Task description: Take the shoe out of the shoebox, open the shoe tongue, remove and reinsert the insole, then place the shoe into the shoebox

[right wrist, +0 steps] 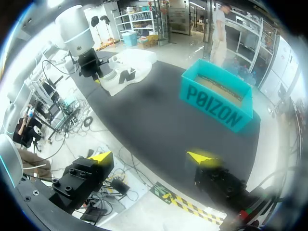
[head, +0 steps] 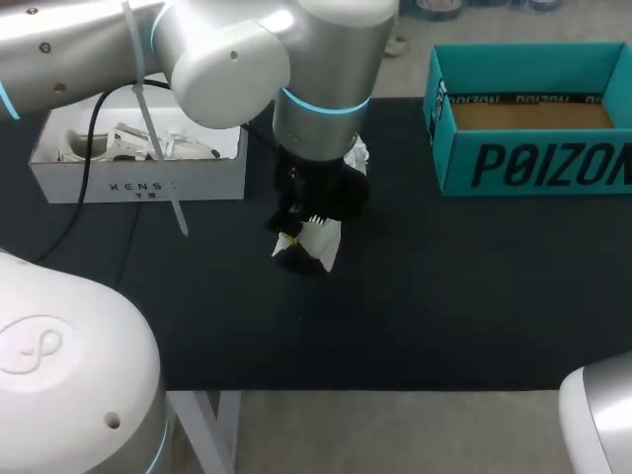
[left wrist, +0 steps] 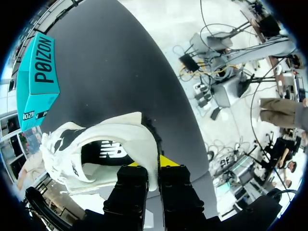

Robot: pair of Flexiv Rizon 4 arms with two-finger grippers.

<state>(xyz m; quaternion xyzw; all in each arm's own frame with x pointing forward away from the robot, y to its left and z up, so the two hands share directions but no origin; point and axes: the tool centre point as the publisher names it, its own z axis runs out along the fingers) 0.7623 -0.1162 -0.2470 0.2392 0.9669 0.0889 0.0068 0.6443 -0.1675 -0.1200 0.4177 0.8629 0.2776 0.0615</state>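
Your left gripper (left wrist: pixel 153 167) stands clamped on the rim of the white shoe (head: pixel 324 242), well left of the teal shoebox (head: pixel 533 168). Bare black tabletop (head: pixel 444 296) lies between them. Your right gripper (right wrist: pixel 151 158) hangs with its fingers wide apart, out past the table edge in front of the shoebox. Bold dark lettering marks the shoebox's side.

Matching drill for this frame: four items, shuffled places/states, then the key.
Items
1. shoe
2. teal shoebox
3. white box
4. right end effector

Places/states
A. open, gripping nothing
B. right side of the table, open on top, no shoe showing inside
C. left side of the table, white items inside
D. pinched in the left end effector, mid-table

Pairs: 1-D, 2-B, 3-C, 4-A
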